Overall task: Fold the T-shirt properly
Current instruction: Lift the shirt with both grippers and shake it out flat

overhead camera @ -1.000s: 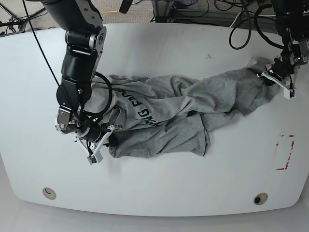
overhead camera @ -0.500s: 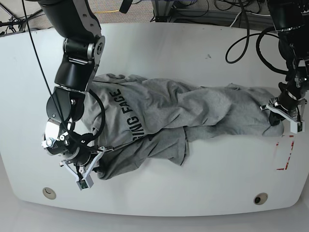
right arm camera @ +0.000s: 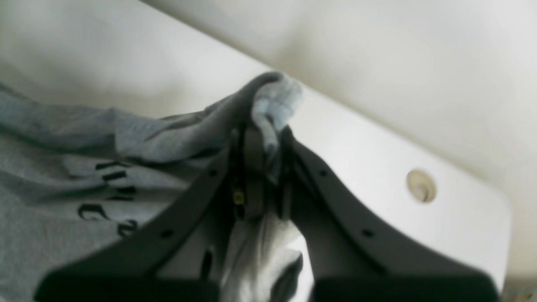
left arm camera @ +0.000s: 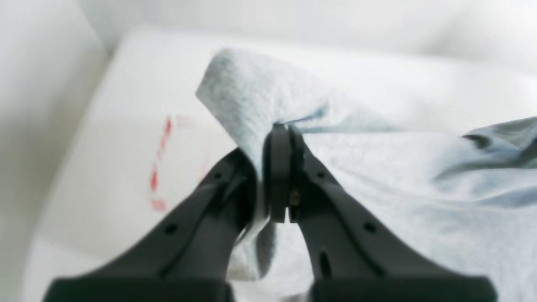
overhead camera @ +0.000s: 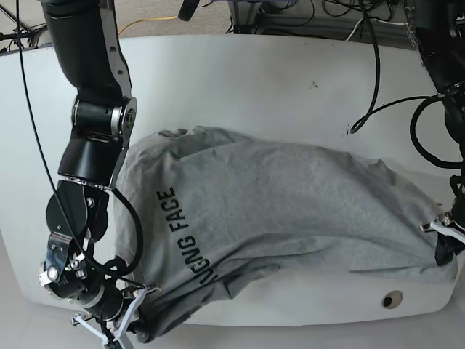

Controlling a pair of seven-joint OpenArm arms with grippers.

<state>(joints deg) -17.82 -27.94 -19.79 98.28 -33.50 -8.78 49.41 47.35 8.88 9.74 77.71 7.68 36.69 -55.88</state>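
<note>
The heather-grey T-shirt (overhead camera: 290, 196) lies stretched across the front half of the white table (overhead camera: 240, 87), with its black lettering (overhead camera: 185, 240) running up the left side. My right gripper (overhead camera: 127, 327) is at the front left edge, shut on a bunched corner of the T-shirt (right arm camera: 272, 98). Over at the front right edge, my left gripper (overhead camera: 445, 243) is shut on another corner. In the left wrist view the fingertips pinch a grey fold of the T-shirt (left arm camera: 247, 92). Both pinched corners are lifted well off the table.
A round plug hole (overhead camera: 392, 299) sits near the front right edge, and another (right arm camera: 420, 185) shows beside my right gripper. Red tape marks (left arm camera: 161, 167) lie on the table by my left gripper. Cables (overhead camera: 363, 43) trail across the back right.
Both grippers have moved toward the front edge, still holding their corners. The T-shirt has been dragged forward and pulled from a bunched heap into a wide, flatter spread.
</note>
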